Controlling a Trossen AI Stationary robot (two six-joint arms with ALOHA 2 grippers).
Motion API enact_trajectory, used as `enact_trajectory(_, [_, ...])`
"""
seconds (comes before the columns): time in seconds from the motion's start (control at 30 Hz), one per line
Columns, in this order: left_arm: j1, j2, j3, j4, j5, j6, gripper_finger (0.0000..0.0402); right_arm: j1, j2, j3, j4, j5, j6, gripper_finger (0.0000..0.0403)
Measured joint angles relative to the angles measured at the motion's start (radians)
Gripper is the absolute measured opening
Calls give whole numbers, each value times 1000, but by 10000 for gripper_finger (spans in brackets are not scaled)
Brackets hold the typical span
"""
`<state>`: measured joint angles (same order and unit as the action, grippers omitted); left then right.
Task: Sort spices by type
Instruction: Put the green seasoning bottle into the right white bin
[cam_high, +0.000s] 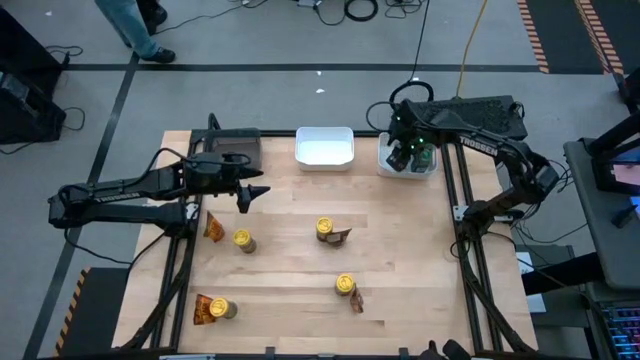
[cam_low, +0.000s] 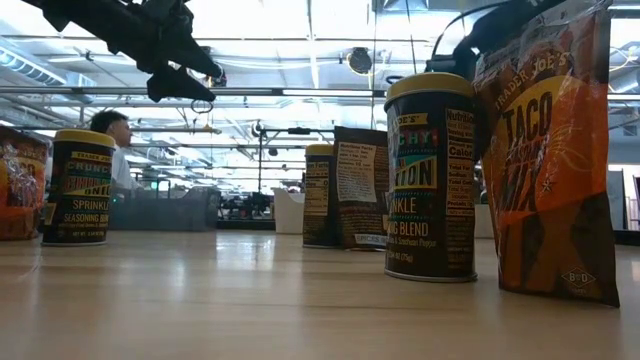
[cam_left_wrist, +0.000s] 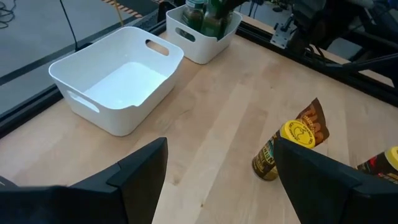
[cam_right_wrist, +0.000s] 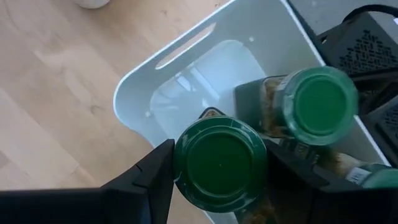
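Observation:
Several yellow-lidded jars stand upright on the table (cam_high: 243, 240) (cam_high: 325, 229) (cam_high: 345, 285) (cam_high: 225, 308), each with an orange-brown packet (cam_high: 213, 226) (cam_high: 340, 236) (cam_high: 355, 300) (cam_high: 206, 308) beside it. My left gripper (cam_high: 252, 195) (cam_left_wrist: 217, 186) hovers open above the table's far left part, touching nothing. My right gripper (cam_high: 405, 152) (cam_right_wrist: 221, 171) is over the white tray (cam_right_wrist: 186, 68) at the far right, shut on a green-lidded jar (cam_right_wrist: 221, 162). Two more green-lidded jars (cam_right_wrist: 320, 102) (cam_right_wrist: 376, 177) sit in that tray. My right gripper holds the green-lidded jar at its top, just under the lid (cam_right_wrist: 186, 155). It is pinched between the two fingers (cam_right_wrist: 155, 177), which come from above pointing down. The jar is upright inside the tray's walls. The jar itself hides whether its base rests on the tray floor.
An empty white tray (cam_high: 324, 147) (cam_left_wrist: 118, 81) sits at the far middle of the table. A dark tray (cam_high: 238, 145) lies under my left arm at the far left. Bare wood lies between the jars. A person (cam_high: 135, 25) stands beyond the far edge.

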<state>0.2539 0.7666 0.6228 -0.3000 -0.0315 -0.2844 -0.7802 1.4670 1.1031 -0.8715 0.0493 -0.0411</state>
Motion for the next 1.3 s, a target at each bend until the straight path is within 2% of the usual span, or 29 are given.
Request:
enact_trajectory(0.33, [0,0,0,0,-5,-24,295,-27,0,-53,19,8,38,189])
enact_trajectory(1.1, [0,0,0,3,-7,-26,295,-31,1,-57,4,-4,23,246])
enact_trajectory(1.3, [0,0,0,3,-8,-26,295,-32,1,-19,-20,-12,22,260])
